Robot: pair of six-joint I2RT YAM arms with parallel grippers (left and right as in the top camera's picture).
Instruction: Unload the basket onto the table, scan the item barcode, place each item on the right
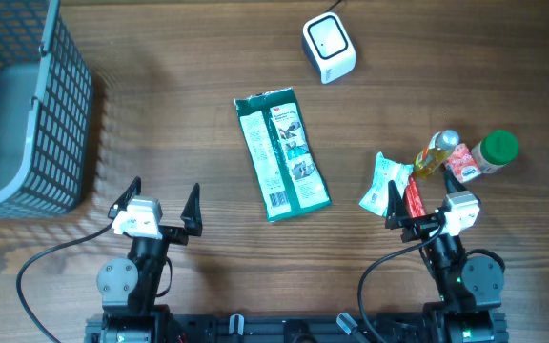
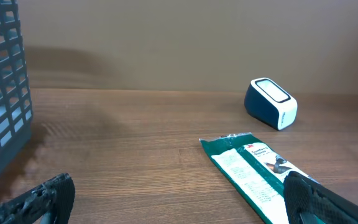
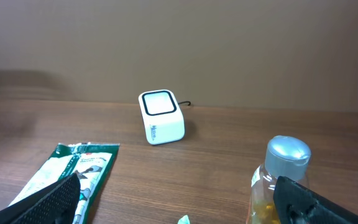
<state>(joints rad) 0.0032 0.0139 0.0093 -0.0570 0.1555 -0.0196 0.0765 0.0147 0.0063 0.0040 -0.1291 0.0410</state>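
Note:
A green and white flat packet (image 1: 281, 152) lies lengthwise mid-table, also seen as the packet (image 2: 253, 171) and the packet (image 3: 73, 171). The white barcode scanner (image 1: 328, 48) stands at the back, its window facing up; the scanner (image 2: 271, 102) and the scanner (image 3: 161, 117) show in both wrist views. My left gripper (image 1: 158, 202) is open near the front edge, left of the packet, holding nothing. My right gripper (image 1: 417, 211) is open at the front right, just before a cluster of small goods, nothing between its fingers.
A blue-grey plastic basket (image 1: 27, 105) with holes in its sides fills the back left. At the right lie a small white-green sachet (image 1: 386, 183), a red stick pack (image 1: 413, 198), a yellow bottle with a silver cap (image 1: 437, 152), a pink packet (image 1: 462, 164) and a green-capped bottle (image 1: 496, 151).

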